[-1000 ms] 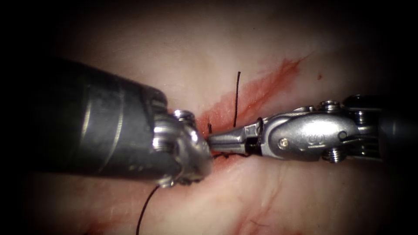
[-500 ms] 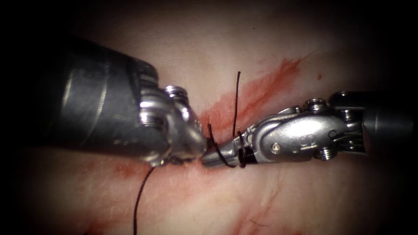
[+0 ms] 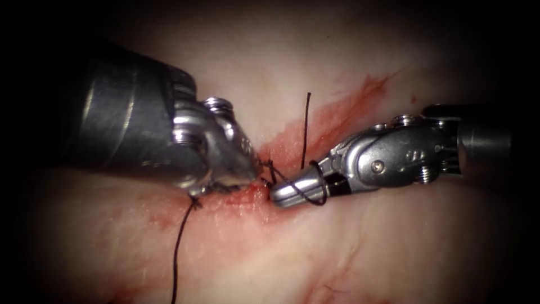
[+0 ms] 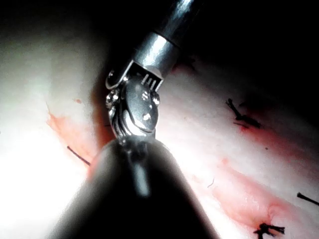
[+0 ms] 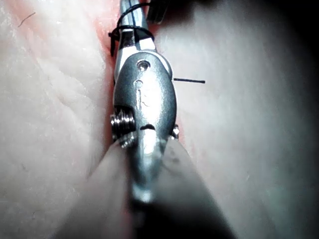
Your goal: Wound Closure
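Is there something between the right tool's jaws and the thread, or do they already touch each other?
Nothing visible stands between them. The thread is looped around the right tool near its tip, touching it. The left tool sits close across the cut on the tissue.
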`<state>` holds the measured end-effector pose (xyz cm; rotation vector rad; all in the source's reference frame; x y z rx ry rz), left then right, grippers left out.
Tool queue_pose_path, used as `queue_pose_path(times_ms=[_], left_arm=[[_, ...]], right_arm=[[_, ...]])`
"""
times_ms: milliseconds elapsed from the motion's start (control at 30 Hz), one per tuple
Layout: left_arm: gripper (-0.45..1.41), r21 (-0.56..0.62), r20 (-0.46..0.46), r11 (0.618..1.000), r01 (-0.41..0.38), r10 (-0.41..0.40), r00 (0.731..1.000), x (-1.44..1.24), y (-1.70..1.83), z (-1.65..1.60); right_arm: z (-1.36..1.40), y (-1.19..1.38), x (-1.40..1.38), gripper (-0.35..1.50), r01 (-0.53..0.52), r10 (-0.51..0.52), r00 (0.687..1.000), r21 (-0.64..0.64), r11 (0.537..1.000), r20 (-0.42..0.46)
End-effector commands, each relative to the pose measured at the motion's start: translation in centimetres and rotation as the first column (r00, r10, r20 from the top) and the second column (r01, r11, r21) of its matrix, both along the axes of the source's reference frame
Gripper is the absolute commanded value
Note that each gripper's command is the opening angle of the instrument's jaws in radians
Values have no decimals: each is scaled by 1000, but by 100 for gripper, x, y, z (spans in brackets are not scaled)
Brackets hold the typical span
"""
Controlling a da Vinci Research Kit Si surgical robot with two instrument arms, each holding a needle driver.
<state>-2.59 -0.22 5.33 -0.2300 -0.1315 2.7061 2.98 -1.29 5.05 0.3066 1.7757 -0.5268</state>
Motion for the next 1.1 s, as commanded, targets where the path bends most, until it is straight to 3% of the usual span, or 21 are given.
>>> queue_pose_path(times_ms=[33,233,367,467,733,1100], left_arm=[[-45,2,6,1000,8,-8,1000,-6,2,4],[-45,27,36,999,42,-43,998,-11,-2,10],[-45,51,40,997,54,-56,998,-13,-8,17],[-45,59,41,996,60,-62,997,-15,-10,20],[-45,67,45,996,60,-63,997,-13,-13,29],[-45,108,69,993,54,-62,996,-13,-21,42]], right_arm=[[11,1,6,-35,-6,7,1000,38,999,-22],[21,-14,16,-35,-15,14,1000,77,997,7],[19,-30,24,-35,-26,17,995,92,995,102],[13,-36,29,-35,-13,2,993,94,995,121],[11,-38,27,-35,-4,-27,986,188,982,164],[23,-38,22,-35,-70,34,995,405,911,97]])
